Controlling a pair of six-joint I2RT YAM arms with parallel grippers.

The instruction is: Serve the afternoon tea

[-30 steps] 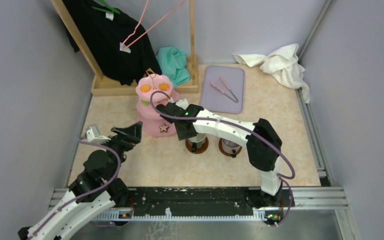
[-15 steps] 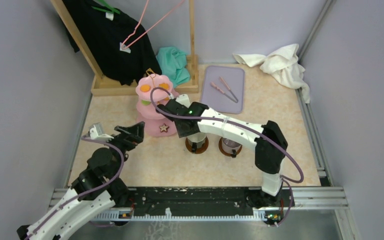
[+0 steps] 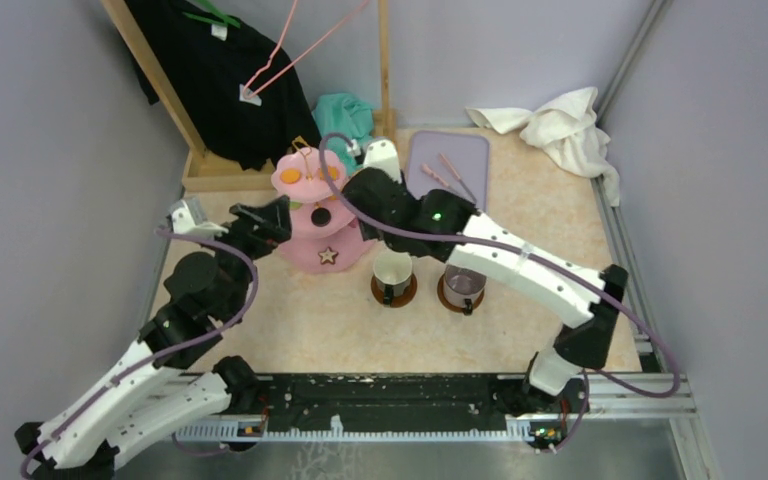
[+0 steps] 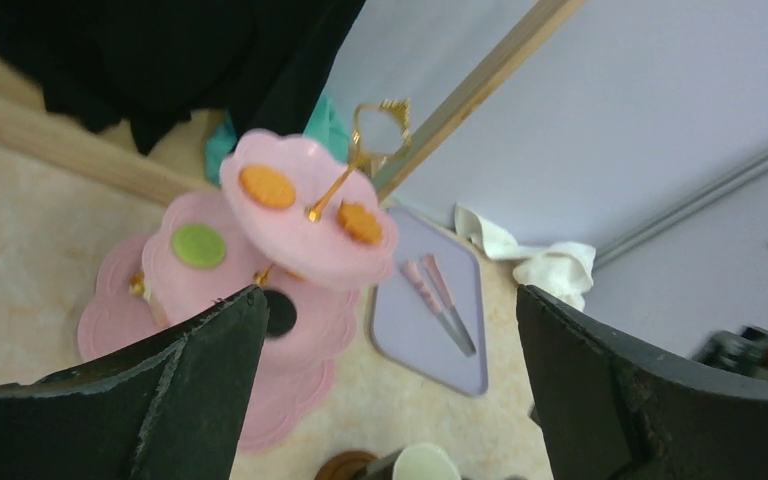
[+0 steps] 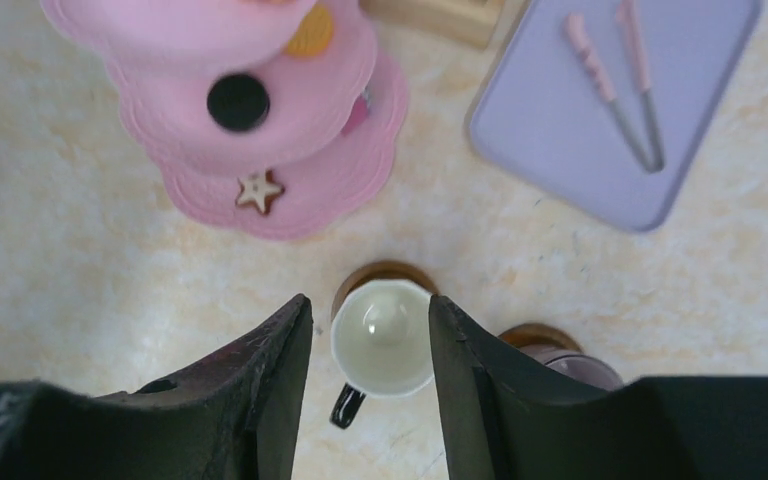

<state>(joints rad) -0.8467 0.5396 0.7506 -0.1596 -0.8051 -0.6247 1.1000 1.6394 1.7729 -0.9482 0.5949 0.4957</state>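
Right wrist: cream mug (image 5: 384,345) framed by spread R tool (image 5: 370,305).

The stand (image 5: 310,205) is pink, the mug (image 5: 383,338) cream, the saucer (image 5: 385,273) brown, the tray (image 5: 705,90) lilac.

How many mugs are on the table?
2: the cream mug near the pink stand, and the mauve mug just right of it. None seems hidden.

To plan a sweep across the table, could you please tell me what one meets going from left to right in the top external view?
pink stand → cream mug → mauve mug → white towel. The lilac tray lies behind, across both mugs' positions, so it is left out.
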